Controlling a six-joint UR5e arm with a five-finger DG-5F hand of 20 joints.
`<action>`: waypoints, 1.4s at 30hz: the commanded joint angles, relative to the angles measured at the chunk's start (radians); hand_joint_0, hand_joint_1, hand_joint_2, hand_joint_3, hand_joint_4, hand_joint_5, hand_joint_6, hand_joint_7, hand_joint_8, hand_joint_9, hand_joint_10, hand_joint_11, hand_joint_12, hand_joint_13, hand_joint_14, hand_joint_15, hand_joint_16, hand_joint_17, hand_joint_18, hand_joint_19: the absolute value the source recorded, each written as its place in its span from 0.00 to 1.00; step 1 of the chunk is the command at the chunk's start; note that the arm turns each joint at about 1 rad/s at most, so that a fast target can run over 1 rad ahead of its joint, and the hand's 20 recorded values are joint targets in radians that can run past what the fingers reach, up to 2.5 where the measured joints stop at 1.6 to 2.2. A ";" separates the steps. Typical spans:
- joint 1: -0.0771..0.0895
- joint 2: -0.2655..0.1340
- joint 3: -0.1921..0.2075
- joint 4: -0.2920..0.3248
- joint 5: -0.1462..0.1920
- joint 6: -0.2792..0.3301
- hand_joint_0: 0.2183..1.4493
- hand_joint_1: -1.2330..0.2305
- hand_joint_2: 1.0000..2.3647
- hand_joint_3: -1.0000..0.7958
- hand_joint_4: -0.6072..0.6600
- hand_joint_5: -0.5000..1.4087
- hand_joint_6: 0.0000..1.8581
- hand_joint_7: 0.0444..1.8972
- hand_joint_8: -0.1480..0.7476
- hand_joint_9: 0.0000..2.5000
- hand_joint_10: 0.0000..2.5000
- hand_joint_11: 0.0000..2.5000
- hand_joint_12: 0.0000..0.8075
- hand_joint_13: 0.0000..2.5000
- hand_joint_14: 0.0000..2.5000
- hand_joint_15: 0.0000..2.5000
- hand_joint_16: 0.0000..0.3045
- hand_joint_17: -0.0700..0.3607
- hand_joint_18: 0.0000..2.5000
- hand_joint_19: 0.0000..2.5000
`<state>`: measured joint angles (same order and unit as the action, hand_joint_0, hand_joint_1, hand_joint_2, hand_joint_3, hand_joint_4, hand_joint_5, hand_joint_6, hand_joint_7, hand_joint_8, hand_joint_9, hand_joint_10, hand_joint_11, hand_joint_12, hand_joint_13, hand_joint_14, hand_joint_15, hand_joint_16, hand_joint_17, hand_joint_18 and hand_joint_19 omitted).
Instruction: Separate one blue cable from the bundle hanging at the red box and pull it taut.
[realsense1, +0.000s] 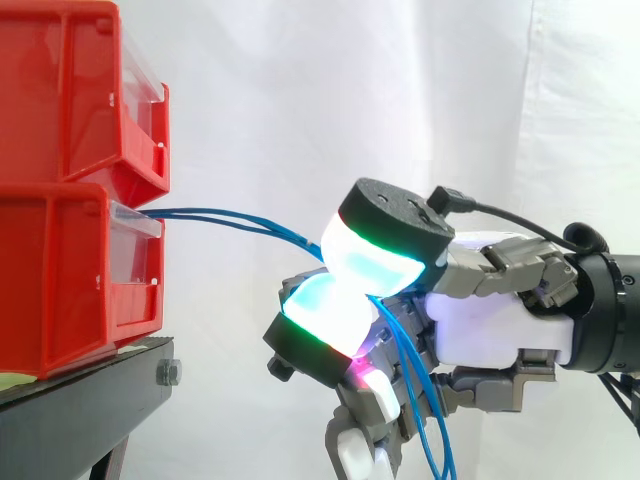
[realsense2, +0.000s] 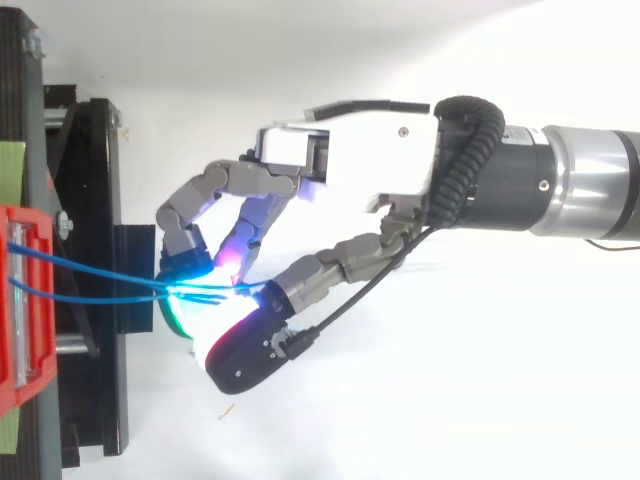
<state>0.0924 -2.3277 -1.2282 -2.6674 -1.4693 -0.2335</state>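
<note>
Thin blue cables (realsense1: 235, 219) run from the lower red box (realsense1: 75, 275) rightward to my hand (realsense1: 495, 320). In the side view two glowing cyan pads (realsense1: 370, 260) pinch the cables between them, right of the boxes. Past the pinch the blue cables (realsense1: 420, 400) hang down in loops through the fingers. From above, two blue strands (realsense2: 95, 280) leave the red box (realsense2: 25, 300) apart and converge at the pinch, fairly straight. My hand (realsense2: 350, 165) reaches in from the right with curled fingers. How many strands sit in the pinch I cannot tell.
A second red bin (realsense1: 80, 95) is stacked above the lower one. Both rest on a black stand (realsense1: 85, 405) at the left. A white curtain is behind, and open space lies between the stand and my hand.
</note>
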 joint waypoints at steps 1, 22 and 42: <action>0.001 0.001 -0.001 0.001 0.000 0.002 0.30 0.47 0.00 0.28 0.61 0.18 0.47 0.61 0.61 0.44 0.01 0.32 0.55 0.40 0.01 0.21 0.16 0.42 0.38 0.18; -0.005 0.001 -0.001 0.012 0.004 0.000 0.33 0.53 0.01 0.37 0.61 0.18 0.44 0.58 0.61 0.45 0.01 0.31 0.55 0.42 0.01 0.22 0.17 0.44 0.38 0.20; -0.005 -0.035 -0.001 0.106 0.069 -0.043 0.48 0.25 0.01 0.35 0.59 0.15 0.49 0.57 0.57 0.39 0.01 0.33 0.52 0.36 0.01 0.21 0.16 0.42 0.35 0.18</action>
<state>0.0874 -2.3595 -1.2292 -2.5729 -1.4005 -0.2691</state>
